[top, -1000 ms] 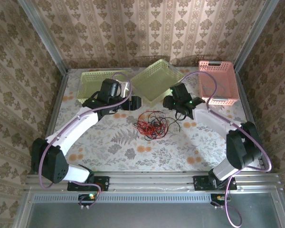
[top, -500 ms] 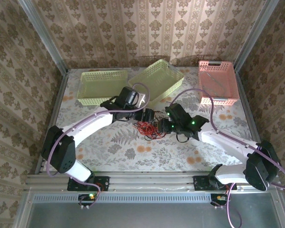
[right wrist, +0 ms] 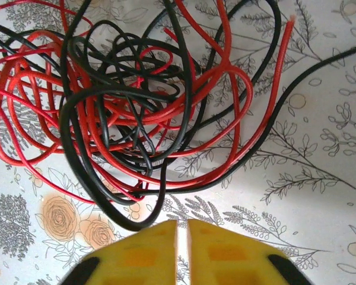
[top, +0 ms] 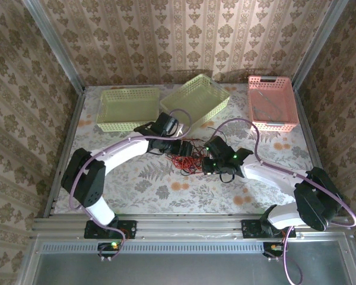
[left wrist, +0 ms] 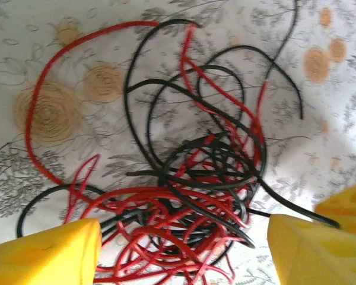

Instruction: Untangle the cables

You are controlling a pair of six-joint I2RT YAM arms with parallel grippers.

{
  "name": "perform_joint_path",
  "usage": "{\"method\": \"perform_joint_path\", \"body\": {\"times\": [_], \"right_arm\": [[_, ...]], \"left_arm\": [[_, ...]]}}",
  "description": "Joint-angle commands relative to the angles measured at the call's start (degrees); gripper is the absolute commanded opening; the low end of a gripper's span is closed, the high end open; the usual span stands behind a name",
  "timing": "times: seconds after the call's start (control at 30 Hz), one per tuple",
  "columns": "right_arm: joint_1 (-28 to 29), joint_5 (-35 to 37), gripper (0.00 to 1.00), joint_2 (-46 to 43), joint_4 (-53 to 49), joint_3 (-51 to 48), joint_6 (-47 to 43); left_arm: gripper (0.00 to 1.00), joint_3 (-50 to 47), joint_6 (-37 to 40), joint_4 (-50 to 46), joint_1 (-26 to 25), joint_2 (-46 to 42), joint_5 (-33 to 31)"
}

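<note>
One tangle of cables (left wrist: 213, 172), likely limp, light; take a free end. My left hand (left wrist: 181, 228) stands open astride it; my right hand (right wrist: 182, 224) is closed, seemingly empty.

Robot arms: two – left arm (top: 115, 151), right arm (top: 273, 175).
Tools: two, one on each arm – left tool (top: 187, 146), right tool (top: 209, 164).
Yellow fingers (left wrist: 47, 252): two on each tool.
Baskets: three, at far side of worktop (top: 136, 184) – two green (left green basket (top: 127, 108), middle green basket (top: 196, 101)), one pink basket (top: 272, 102) at far right.
Worktop: one.
Cables (top: 187, 159): one bunch in middle; red ones and black ones, too tangled to count each.
</note>
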Motion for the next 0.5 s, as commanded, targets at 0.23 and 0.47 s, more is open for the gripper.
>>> {"method": "perform_joint_path", "body": {"times": [0.23,0.47], "right_arm": [[-0.9,-1.8,0.05,-1.2,-5.7,7.9,-6.5],[-2.5,-5.9,0.42,7.2,-4.9,9.9,-10.8]], "left_arm": [[0.61,4.6,-1.1,-2.9,4.1,5.7,4.0],[0.64,4.8,-0.3,-3.2,3.3,6.1,3.1]]}}
